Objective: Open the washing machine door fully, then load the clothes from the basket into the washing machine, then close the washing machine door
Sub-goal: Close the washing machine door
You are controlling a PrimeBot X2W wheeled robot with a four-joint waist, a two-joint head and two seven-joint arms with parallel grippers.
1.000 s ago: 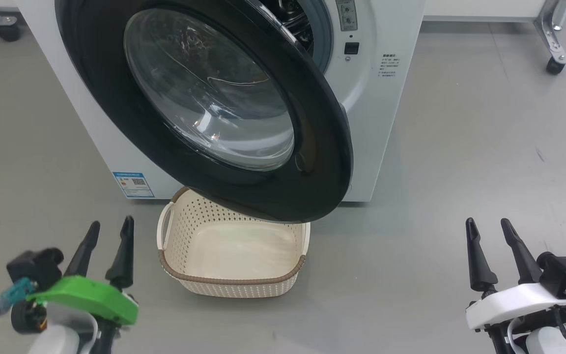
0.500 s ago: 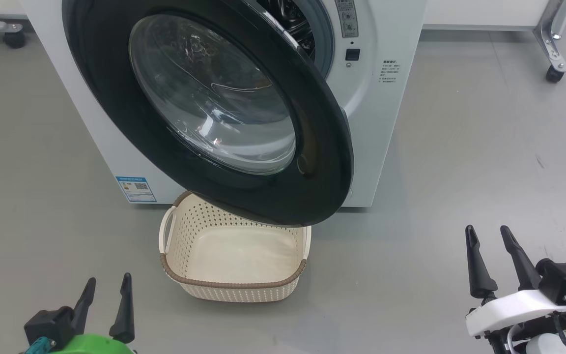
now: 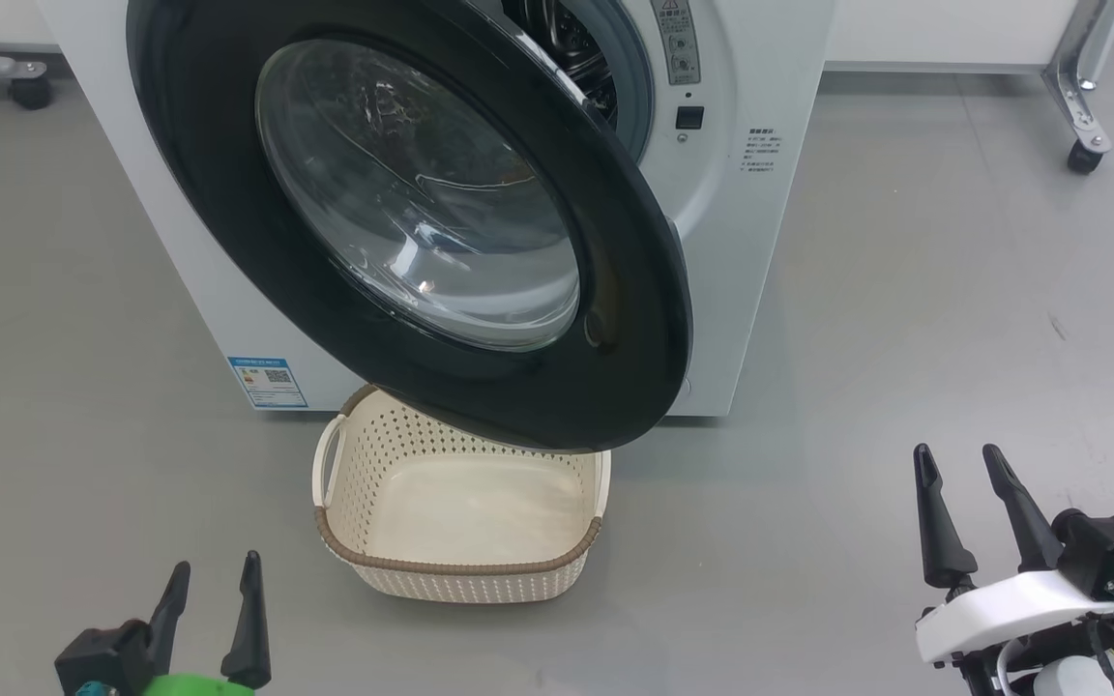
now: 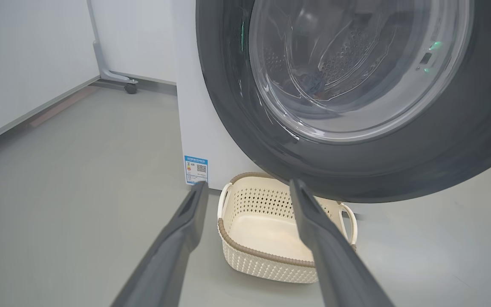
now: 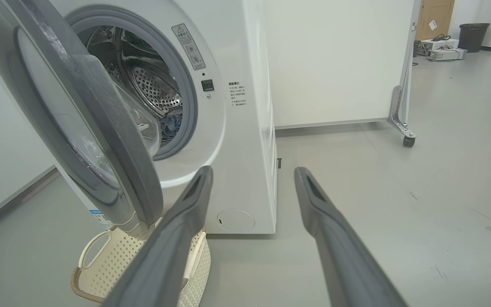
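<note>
Head view, biggest thing first: what is it?

The washing machine (image 3: 760, 242), a white box across the top of the frame, standing on the grey floor (image 3: 953, 338).

And the washing machine door (image 3: 199, 164)?

It stands partly swung out, a glossy black disc with a glass bowl. It takes up the upper middle, and its lower edge covers the far rim of the basket (image 3: 460, 580).

Where does the basket sit?

Lower middle, on the floor just in front of the machine, its pale bottom in plain sight.

The grippers?

The left gripper (image 3: 216, 568) is in the lower left corner and the right gripper (image 3: 956, 454) is at the lower right. Both have their fingers spread wide with nothing between them, well apart from basket and door.

Any clothes?

In the right wrist view a bluish bundle of the clothes (image 5: 169, 123) lies inside the steel drum (image 5: 151, 89), upper left of that frame. The print is too small to tell.

Smallest?

A blue sticker (image 3: 267, 382) low on the machine's front, left of the basket.
</note>
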